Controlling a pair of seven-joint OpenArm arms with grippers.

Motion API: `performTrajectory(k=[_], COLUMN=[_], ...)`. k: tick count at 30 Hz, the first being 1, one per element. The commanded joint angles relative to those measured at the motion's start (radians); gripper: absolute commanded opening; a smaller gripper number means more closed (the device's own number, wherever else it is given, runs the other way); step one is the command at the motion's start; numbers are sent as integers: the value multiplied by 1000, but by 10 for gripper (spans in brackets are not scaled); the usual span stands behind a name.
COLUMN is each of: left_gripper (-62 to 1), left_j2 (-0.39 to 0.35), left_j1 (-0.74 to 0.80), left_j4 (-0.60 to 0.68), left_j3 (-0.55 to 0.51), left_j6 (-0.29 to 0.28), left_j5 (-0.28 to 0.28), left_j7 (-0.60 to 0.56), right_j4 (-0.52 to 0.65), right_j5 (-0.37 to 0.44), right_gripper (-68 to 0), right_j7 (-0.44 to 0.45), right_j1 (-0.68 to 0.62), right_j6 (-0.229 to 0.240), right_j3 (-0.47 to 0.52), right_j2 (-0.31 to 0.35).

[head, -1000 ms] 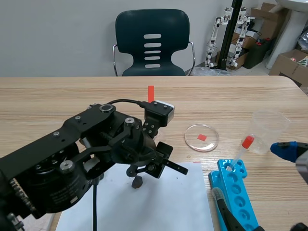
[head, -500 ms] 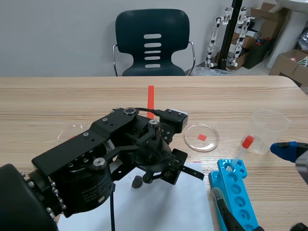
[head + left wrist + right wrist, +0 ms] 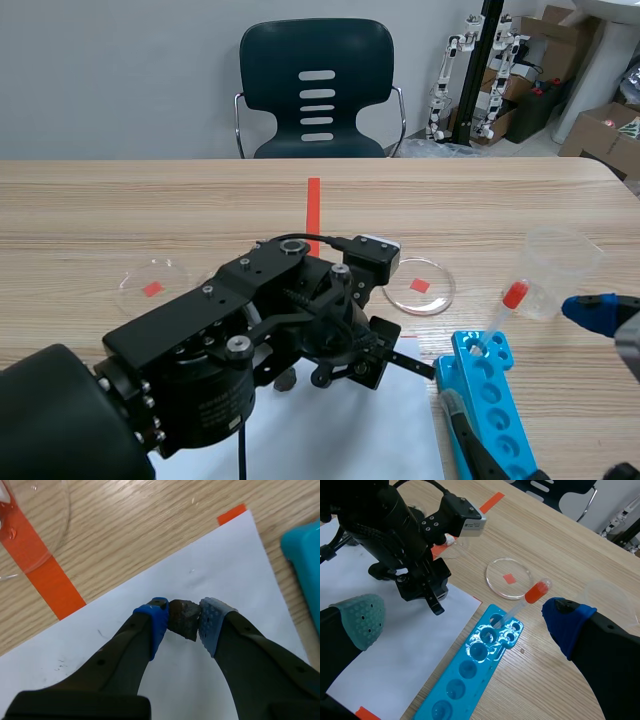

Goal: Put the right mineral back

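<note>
Our left gripper (image 3: 184, 616) clamps the small dark grey mineral chunk (image 3: 182, 621); our right gripper (image 3: 465, 619) stands spread. Next, we judge, it needs setting down on the white paper.

The room is evenly bright, and the soft light seems to come from above. On the white paper (image 3: 350, 430) the shadows are pale with soft edges: 1 lies under the left arm (image 3: 200, 350), and another, fainter, lies under the dark mineral (image 3: 184, 617) pinched in the left gripper (image 3: 182, 622). To the right of the paper, the wet wells of the blue tray (image 3: 480, 652) carry small white glare spots. Beyond the paper, the rim of a clear dish (image 3: 419, 286) glints thinly.
</note>
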Motion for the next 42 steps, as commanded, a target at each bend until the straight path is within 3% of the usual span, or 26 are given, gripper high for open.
performTrajectory(k=[1, 22, 32, 39, 42], left_gripper=[-492, -487, -262, -64, -14], left_j2=[11, 6, 5, 4, -1], left_j1=[-16, -13, -13, -13, -12], left_j4=[18, 0, 0, 0, 6], left_j3=[2, 2, 2, 2, 1], left_j6=[5, 5, 5, 5, 7], left_j5=[-3, -2, -2, -3, -3], left_j7=[-19, 11, 0, -25, -35], right_j4=[12, 12, 12, 12, 12], right_j5=[10, 10, 10, 10, 10], right_gripper=[4, 4, 4, 4, 4], right_j7=[15, 15, 15, 15, 15], right_j1=[6, 6, 6, 6, 6], right_j6=[-3, -3, -3, -3, -3], right_j3=[3, 3, 3, 3, 3], right_j2=[8, 8, 8, 8, 8])
